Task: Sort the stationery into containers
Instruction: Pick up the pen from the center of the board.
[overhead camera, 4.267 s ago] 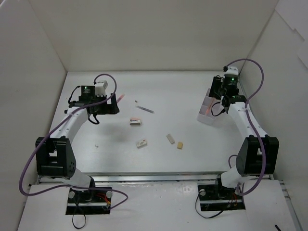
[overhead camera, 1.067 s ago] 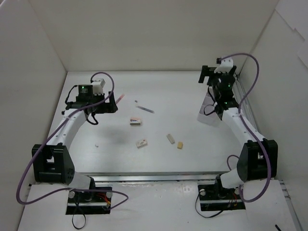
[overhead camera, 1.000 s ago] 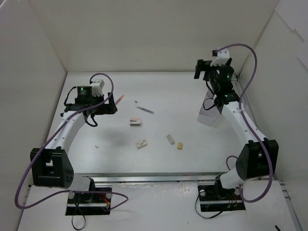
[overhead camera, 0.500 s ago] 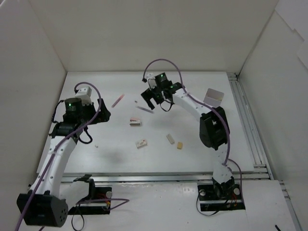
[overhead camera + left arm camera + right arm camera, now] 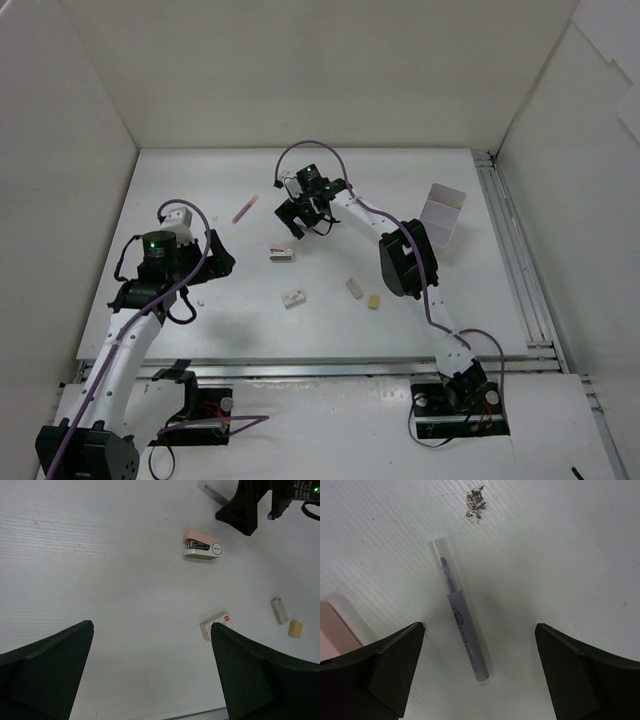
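Observation:
A purple pen [image 5: 462, 630] with a clear cap lies on the table between the open fingers of my right gripper [image 5: 480, 675], which hovers just above it and shows in the top view [image 5: 298, 218]. My left gripper [image 5: 152, 680] is open and empty above bare table, left of centre [image 5: 222, 258]. A white eraser with a red label [image 5: 216, 625] lies by its right finger. Two beige erasers [image 5: 279, 610] [image 5: 295, 628] lie further right. A pink pen [image 5: 245, 208] lies at the back left. The white bin [image 5: 443, 213] stands at the right.
A small pink and white stapler [image 5: 202, 546] lies just near of the right gripper, and its edge shows in the right wrist view [image 5: 335, 635]. A dark smudge [image 5: 476, 500] marks the table beyond the pen. White walls enclose the table on three sides.
My right arm has swung from the bin at the right across to the purple pen at the back centre. My left arm has pulled back from the pink pen toward the near left.

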Available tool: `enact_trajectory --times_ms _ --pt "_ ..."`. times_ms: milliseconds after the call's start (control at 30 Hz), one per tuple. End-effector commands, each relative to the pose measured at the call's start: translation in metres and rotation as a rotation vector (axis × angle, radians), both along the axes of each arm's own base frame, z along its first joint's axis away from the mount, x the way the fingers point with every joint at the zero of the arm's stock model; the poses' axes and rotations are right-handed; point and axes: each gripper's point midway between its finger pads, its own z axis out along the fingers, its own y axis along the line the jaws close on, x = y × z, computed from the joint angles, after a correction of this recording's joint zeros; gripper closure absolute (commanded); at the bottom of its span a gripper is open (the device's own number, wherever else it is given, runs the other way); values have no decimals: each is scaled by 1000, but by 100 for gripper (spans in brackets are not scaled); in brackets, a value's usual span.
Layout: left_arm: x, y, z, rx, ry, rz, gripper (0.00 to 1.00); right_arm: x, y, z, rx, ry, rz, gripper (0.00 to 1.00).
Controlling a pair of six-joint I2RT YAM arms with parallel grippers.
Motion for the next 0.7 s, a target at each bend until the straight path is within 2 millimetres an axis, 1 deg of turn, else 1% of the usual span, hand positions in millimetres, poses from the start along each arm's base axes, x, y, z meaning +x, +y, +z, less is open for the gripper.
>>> enact_trajectory --times_ms 0,33,67,133,167,233,267,333,367,433,467,533,567,600,667 --pt "11 -2 27 -24 -97 10 0 13 3 16 67 -2 -7 9" --pt "12 -1 27 -21 -99 15 0 14 2 17 65 -2 -12 12" --pt "12 -1 27 -17 -100 16 0 13 2 18 66 5 -10 19" --pt "13 2 29 -4 -100 29 0 10 5 16 69 14 15 25" --pt "14 4 29 4 -99 33 0 9 4 16 71 19 18 29" --pt "14 7 29 14 -99 48 0 6 4 14 68 32 21 32" --pt "14 8 29 17 -99 54 0 4 4 13 63 38 21 42" --pt "13 10 30 19 -103 65 0 0 2 10 52 52 24 48" --pt "13 10 29 19 -101 69 0 -2 0 8 46 65 24 56" --pt "11 10 30 14 -104 69 0 -7 -2 6 40 77 40 63" --pt "10 10 30 13 -102 69 0 -11 -2 5 40 84 53 71" --pt "9 10 31 14 -104 69 0 -16 -4 4 38 96 63 81" --pt "9 10 31 13 -104 67 0 -18 -4 5 38 98 68 94" --pt "10 10 31 14 -104 69 0 -20 -4 7 38 97 75 100" --pt "11 11 31 19 -101 73 0 -25 -3 15 36 84 96 100"
